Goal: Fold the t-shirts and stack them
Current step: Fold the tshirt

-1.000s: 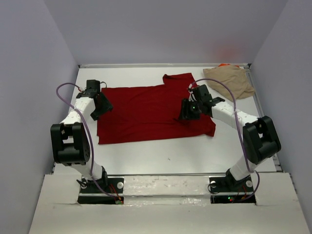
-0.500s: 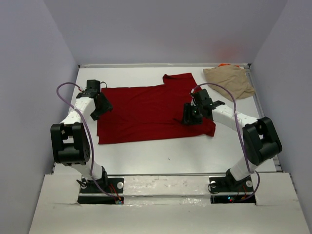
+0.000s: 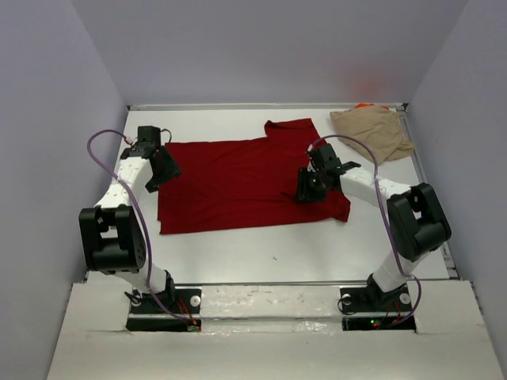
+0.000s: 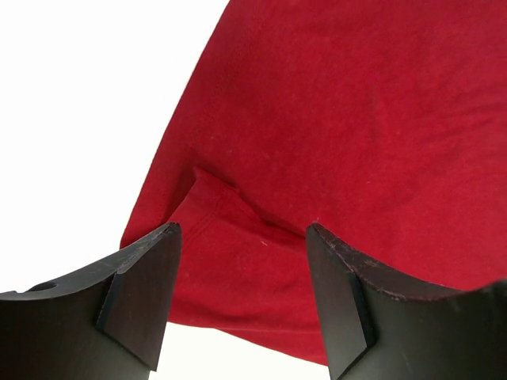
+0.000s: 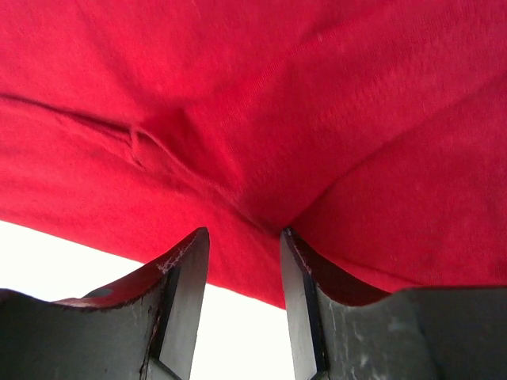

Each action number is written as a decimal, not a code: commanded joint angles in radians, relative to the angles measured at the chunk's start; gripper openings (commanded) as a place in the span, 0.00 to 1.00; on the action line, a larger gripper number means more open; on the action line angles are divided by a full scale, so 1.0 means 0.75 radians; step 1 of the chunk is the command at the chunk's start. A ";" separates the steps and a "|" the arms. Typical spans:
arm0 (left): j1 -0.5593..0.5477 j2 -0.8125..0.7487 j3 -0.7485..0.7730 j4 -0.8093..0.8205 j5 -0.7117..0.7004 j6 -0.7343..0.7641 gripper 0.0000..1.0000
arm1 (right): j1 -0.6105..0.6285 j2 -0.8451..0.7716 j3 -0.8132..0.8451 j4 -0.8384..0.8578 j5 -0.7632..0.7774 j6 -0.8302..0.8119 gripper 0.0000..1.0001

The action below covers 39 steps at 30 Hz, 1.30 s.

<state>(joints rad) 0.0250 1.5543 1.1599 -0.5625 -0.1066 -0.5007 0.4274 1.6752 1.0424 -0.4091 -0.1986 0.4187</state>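
red shirt: the dark red t-shirt (image 3: pixel 245 182) is lying spread flat mid-counter (image 3: pixel 261 245). Its long side is running left to right in the top view. One sleeve (image 3: pixel 289 131) is pointing toward the far edge.
left jaws: the left gripper (image 4: pixel 242 237) is hovering over the shirt's left edge, upper left of centre in the top view. I'm seeing the jaws standing wide apart and holding nothing. In the wrist view, red cloth with a small fold near the edge is showing in the gap, with white counter at the frame's left.
right jaws: the right gripper (image 5: pixel 244 237) is sitting low over the shirt's right part, right of centre in the top view. The jaws are standing a narrow way apart. Creases in the red cloth are running into the gap. I cannot tell whether the cloth is pinched or just lying under the tips. The shirt edge and bare counter are showing at the bottom of the wrist view.
tan shirt: the tan t-shirt (image 3: pixel 374 131) is lying folded in the upper right corner of the counter, apart from the red one.
orange: a sliver of orange fabric (image 3: pixel 364 105) is peeking out at the tan shirt's far edge, touching it.
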 commanded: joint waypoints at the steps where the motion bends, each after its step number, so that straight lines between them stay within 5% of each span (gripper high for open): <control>1: -0.007 -0.064 0.063 -0.035 -0.026 0.027 0.74 | 0.009 0.065 0.101 0.059 -0.011 -0.020 0.46; 12: -0.007 -0.093 0.051 -0.044 -0.034 0.038 0.74 | 0.009 0.161 0.201 0.065 -0.001 -0.043 0.34; 18: -0.007 -0.095 0.041 -0.033 -0.034 0.038 0.74 | 0.009 0.182 0.191 0.106 0.046 -0.043 0.00; 39: -0.011 -0.082 -0.066 0.028 -0.007 0.062 0.73 | 0.009 0.591 0.745 0.087 0.308 -0.257 0.00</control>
<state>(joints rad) 0.0212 1.5265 1.1225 -0.5575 -0.1062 -0.4759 0.4274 2.0949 1.5208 -0.3733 -0.0296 0.2779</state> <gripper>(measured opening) 0.734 0.018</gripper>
